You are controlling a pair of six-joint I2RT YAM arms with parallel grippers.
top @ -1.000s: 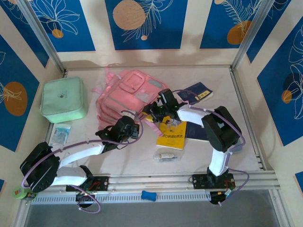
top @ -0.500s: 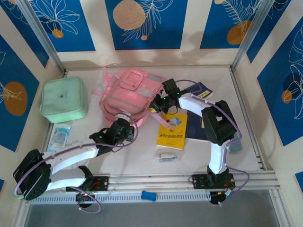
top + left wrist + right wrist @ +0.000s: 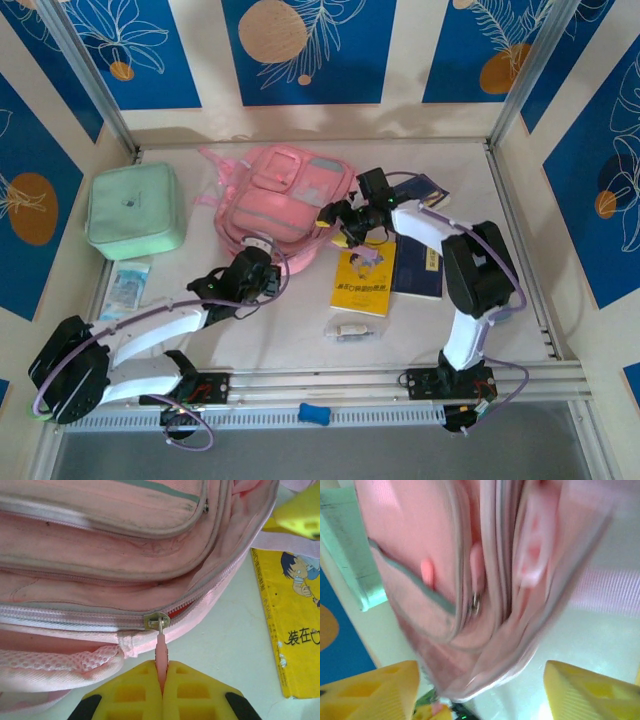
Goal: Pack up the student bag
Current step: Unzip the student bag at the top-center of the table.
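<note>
A pale table [image 3: 290,320] sits inside cream walls with blue leaf-print panels. The pink bag [image 3: 285,200] lies on it toward the back, near the middle, with its front pockets facing up.

The left gripper [image 3: 162,682] is pinched tight on the pink zip pull [image 3: 161,652] at the bag's near edge. The pull hangs from a metal slider [image 3: 156,620] on the main zip. Left of the slider the teeth are joined. Right of it the zip gapes open around the bag's corner.

The right gripper [image 3: 480,695] is at the bag's right edge with its jaws spread wide. A fold of the bag lies between them, but through the blur it does not look gripped.

A yellow book [image 3: 365,278] lies just right of the bag's near corner, with a dark blue book [image 3: 420,272] beside it. A mint case [image 3: 135,210] lies well to the bag's left.

My worry is that nothing anchors the bag. If the left arm tugs the pull, the soft bag may slide or bunch rather than let the slider run. The pull is thin and held only at its tip, so a sideways tug could slip it from the fingers. At the curved corner, loose lining could catch in the slider. If the right jaws close on a random fold, they may pin the opening shut or nudge the yellow book.
</note>
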